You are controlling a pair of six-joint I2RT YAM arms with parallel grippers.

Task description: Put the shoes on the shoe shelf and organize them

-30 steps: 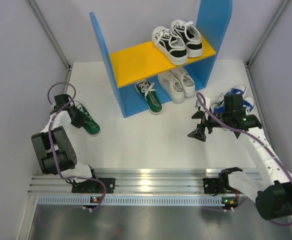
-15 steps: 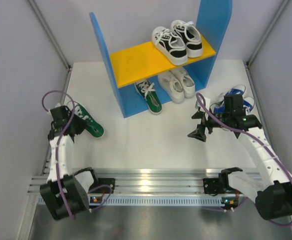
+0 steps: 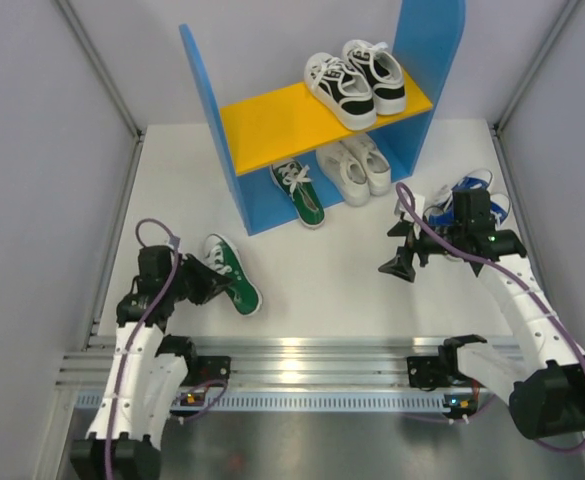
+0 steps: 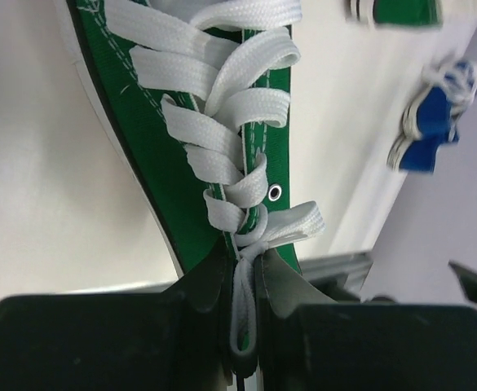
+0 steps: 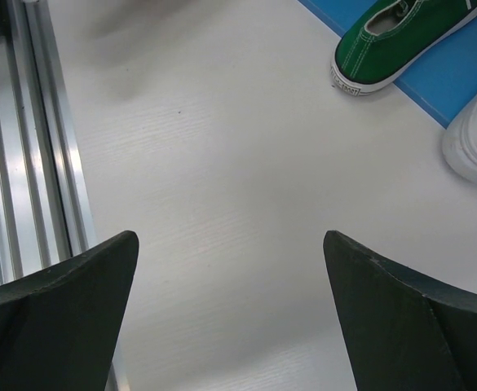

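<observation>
Left gripper (image 4: 242, 281) clamping flat white laces (image 4: 222, 106) of green canvas sneaker (image 4: 152, 138), 7 o'clock — right gripper (image 3: 397, 250), wedge fingers (image 5: 50, 301) gaping, 4 o'clock.

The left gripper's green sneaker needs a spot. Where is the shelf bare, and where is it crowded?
Bare: the left half of the orange board, between the left blue panel and the black-and-white pair. Crowded: the lower bay, filled by a green shoe and the white pair. The table before the shelf is bare too.
</observation>
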